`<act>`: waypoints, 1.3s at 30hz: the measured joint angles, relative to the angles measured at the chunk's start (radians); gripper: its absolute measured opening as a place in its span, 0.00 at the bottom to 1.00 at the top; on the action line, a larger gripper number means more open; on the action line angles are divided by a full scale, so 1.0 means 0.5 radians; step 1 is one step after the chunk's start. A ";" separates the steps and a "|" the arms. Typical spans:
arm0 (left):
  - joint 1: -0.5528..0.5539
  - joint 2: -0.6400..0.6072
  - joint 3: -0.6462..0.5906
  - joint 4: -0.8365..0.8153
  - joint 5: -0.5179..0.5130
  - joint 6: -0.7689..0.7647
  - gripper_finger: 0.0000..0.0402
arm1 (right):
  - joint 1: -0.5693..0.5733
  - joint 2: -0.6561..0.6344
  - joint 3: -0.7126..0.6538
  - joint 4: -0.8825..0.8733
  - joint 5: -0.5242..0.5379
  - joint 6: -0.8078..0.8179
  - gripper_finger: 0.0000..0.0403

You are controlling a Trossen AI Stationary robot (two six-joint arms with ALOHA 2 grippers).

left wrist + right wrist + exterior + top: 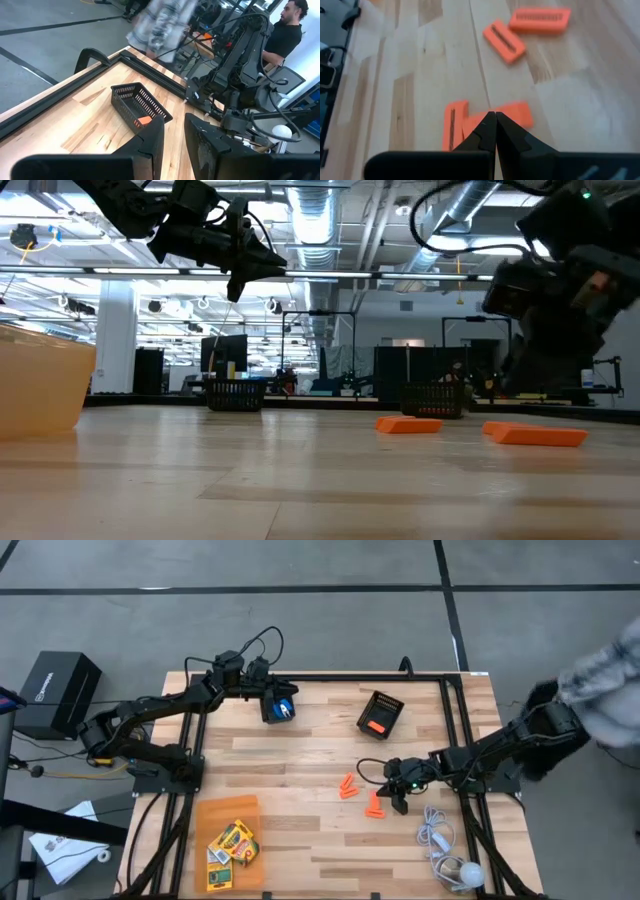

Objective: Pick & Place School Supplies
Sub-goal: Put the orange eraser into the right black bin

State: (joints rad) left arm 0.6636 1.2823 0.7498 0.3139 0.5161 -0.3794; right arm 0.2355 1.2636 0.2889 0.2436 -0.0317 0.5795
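Several stubby orange pieces lie flat on the table's middle right, and another orange piece sits in a black mesh bin. My right gripper is shut, its tips right over two orange pieces. My left gripper hangs high over a second black bin at the far left, its fingers a narrow gap apart with nothing between them. A blue-handled tool shows beneath it. Yellow-and-green crayon boxes lie in an orange tray. My right gripper comes slanting down from the table's right side. Its shut fingertips stand at the edge of an orange piece that lies flat on the table. Whether they touch it, I cannot tell.
A white cord with a round bulb lies near the table's right near corner. A person's grey sleeve reaches in at the right edge, behind my right arm. Bare wood lies between the orange tray and the orange pieces.
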 joint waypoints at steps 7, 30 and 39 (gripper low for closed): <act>0.000 0.000 0.000 0.000 0.000 0.001 0.18 | -0.001 0.001 -0.117 0.181 -0.026 0.100 0.00; 0.000 0.000 0.000 0.000 0.007 0.002 0.18 | -0.100 0.001 -0.118 0.308 0.010 0.100 0.00; 0.000 0.000 0.000 0.000 0.000 0.002 0.18 | -0.062 0.189 -0.118 0.421 -0.037 0.155 0.00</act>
State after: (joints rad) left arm 0.6635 1.2823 0.7498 0.3141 0.5161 -0.3782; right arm 0.2043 1.3581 0.2298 0.4540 -0.0502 0.6570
